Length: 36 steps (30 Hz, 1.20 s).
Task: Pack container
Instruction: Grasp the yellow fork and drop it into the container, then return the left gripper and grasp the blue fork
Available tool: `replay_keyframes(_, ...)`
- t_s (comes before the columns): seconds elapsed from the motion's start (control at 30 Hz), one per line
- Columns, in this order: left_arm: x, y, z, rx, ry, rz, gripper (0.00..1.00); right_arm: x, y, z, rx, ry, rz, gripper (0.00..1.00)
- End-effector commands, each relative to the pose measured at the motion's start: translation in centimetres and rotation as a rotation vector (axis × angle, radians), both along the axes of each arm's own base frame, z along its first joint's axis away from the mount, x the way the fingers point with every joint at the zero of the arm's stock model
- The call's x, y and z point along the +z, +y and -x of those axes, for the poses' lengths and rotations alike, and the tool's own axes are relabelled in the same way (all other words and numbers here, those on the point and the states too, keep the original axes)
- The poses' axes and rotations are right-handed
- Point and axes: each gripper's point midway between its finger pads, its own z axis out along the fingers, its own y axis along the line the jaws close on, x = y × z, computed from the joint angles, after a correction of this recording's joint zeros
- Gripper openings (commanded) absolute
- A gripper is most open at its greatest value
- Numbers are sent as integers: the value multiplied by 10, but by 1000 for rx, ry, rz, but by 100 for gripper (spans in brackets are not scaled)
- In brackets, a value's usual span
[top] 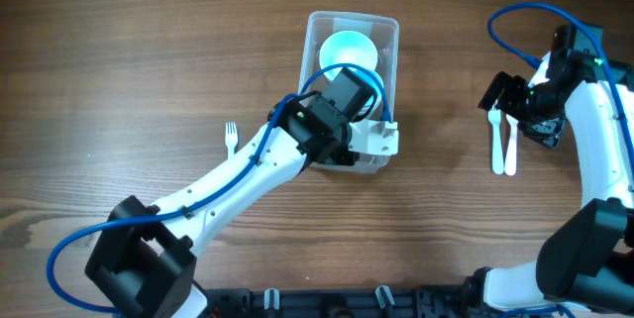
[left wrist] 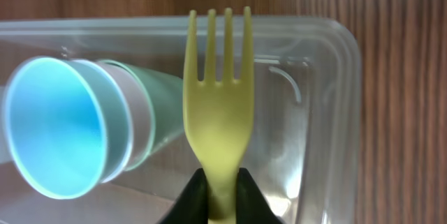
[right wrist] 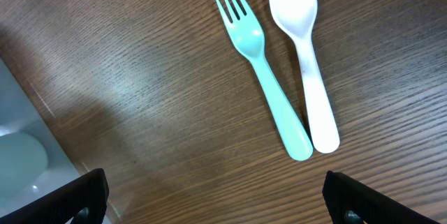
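Observation:
The clear plastic container [top: 310, 60] stands at the table's centre, with nested pastel cups [top: 348, 53] lying inside, the blue one [left wrist: 59, 135] facing out. My left gripper [top: 369, 138] hangs over the container's near end. It is shut [left wrist: 222, 197] on the handle of a yellow-green fork [left wrist: 218, 105], whose tines point across the container [left wrist: 343, 112]. My right gripper [right wrist: 216, 203] is open and empty above the table. A teal fork [right wrist: 264, 77] and a white spoon [right wrist: 307, 63] lie side by side on the wood just ahead of it, also in the overhead view [top: 502, 145].
A small pale fork [top: 230, 138] lies on the table left of the left arm. A corner of the container [right wrist: 21, 154] shows at the lower left of the right wrist view. Blue cables loop over both arms.

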Motion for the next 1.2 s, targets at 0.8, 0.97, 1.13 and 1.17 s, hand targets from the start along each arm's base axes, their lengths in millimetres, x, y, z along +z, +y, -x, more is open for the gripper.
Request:
replay_keyframes(0.8, -66, 244, 4, 1938, 630, 189, 99, -4, 4, 2, 7, 19, -15, 100)
replay_keyframes(0.97, -108, 249, 2, 1955, 651, 75, 74, -4, 4, 1, 6, 16, -14, 100)
replay_keyframes(1.13, -114, 256, -4, 1895, 593, 42, 60, -4, 4, 0, 6, 14, -13, 100)
replay_keyframes(1.17, -115, 256, -5, 1860, 591, 32, 63, -4, 4, 0, 7, 13, -13, 100)
